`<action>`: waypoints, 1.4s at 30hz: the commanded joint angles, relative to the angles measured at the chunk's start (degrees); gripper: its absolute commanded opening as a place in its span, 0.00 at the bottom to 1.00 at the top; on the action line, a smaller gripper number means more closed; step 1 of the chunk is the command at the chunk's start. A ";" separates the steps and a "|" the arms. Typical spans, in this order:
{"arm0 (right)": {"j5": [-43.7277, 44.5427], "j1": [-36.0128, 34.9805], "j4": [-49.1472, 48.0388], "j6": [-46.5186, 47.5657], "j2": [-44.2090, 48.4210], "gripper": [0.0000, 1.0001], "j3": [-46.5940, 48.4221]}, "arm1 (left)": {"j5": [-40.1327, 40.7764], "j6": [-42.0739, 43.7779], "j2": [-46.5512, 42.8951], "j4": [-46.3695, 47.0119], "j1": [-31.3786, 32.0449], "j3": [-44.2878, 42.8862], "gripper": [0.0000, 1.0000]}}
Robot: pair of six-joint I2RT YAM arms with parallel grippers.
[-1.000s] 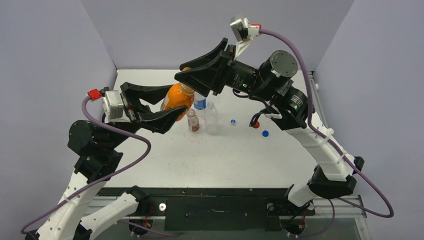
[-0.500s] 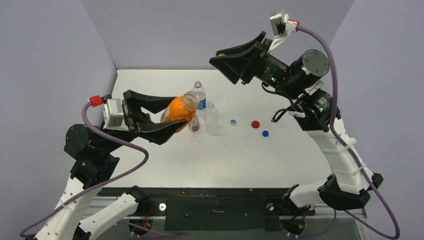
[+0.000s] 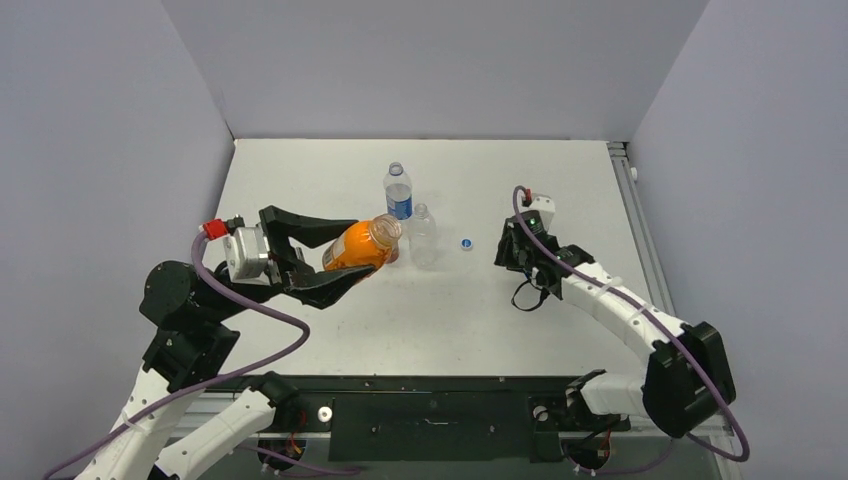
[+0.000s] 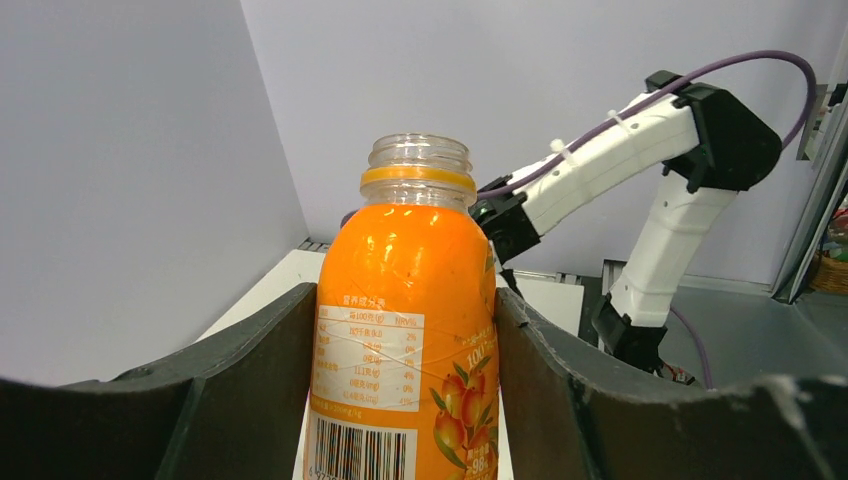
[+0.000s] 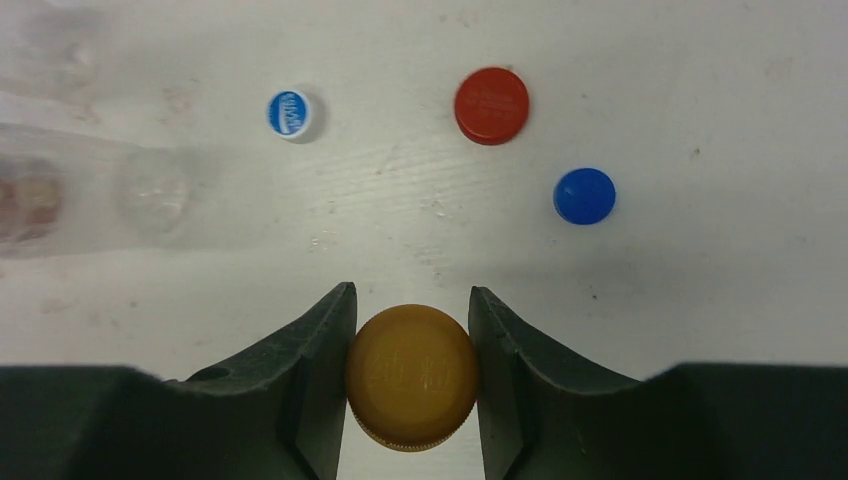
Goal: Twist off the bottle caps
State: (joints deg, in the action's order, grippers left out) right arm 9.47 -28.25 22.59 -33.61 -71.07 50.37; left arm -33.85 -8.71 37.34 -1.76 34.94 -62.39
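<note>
My left gripper (image 3: 355,250) is shut on the squat orange bottle (image 3: 358,246) and holds it tilted above the table, its neck open. In the left wrist view the bottle (image 4: 415,240) fills the gap between the fingers (image 4: 250,360). My right gripper (image 5: 410,308) is shut on the orange cap (image 5: 412,375), low over the table at the right (image 3: 512,252). The white cap (image 5: 293,113), red cap (image 5: 491,105) and blue cap (image 5: 584,195) lie loose on the table. The blue-labelled bottle (image 3: 398,192) and the clear unlabelled bottle (image 3: 423,235) stand capless mid-table. The reddish-label bottle is mostly hidden behind the orange bottle.
The white cap (image 3: 467,243) lies between the bottles and my right gripper. In the top view the red and blue caps are hidden under the right arm (image 3: 610,300). Grey walls close in the table at the left, back and right.
My right arm has swung down from high over the back to the table at the right, carrying the orange cap. My left gripper has drawn the orange bottle slightly nearer and lower.
</note>
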 commanded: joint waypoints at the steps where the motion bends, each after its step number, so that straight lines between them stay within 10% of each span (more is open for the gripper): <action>1: 9.11 -0.36 -9.20 -5.69 -5.41 0.00 -2.49 | -1.78 1.95 -0.32 -0.51 0.10 -0.06 0.00; 8: 17.57 -2.00 -14.92 -10.40 -19.22 0.00 -2.63 | -2.05 2.72 0.01 -0.76 0.03 -0.15 0.00; 17: 23.31 -5.06 -17.61 -14.67 -23.91 0.31 -3.56 | -1.86 4.14 0.58 -2.42 0.04 -1.46 0.00; 20: 22.85 -6.15 -17.60 -14.46 -20.87 0.57 -4.89 | -1.93 3.91 1.37 -2.86 0.04 -2.46 0.00; 29: 21.81 -10.38 -7.72 -9.45 0.88 0.69 -1.78 | -1.96 4.32 2.50 -2.24 0.04 -3.67 0.00; 42: -21.67 -13.06 -25.19 -2.93 19.85 0.79 12.90 | -0.21 5.21 3.64 -0.55 -0.13 -2.98 0.00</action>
State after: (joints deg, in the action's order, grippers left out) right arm 1.96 -38.98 7.27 -36.45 -52.80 59.16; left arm -34.76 -4.38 40.56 -5.26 34.94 -63.70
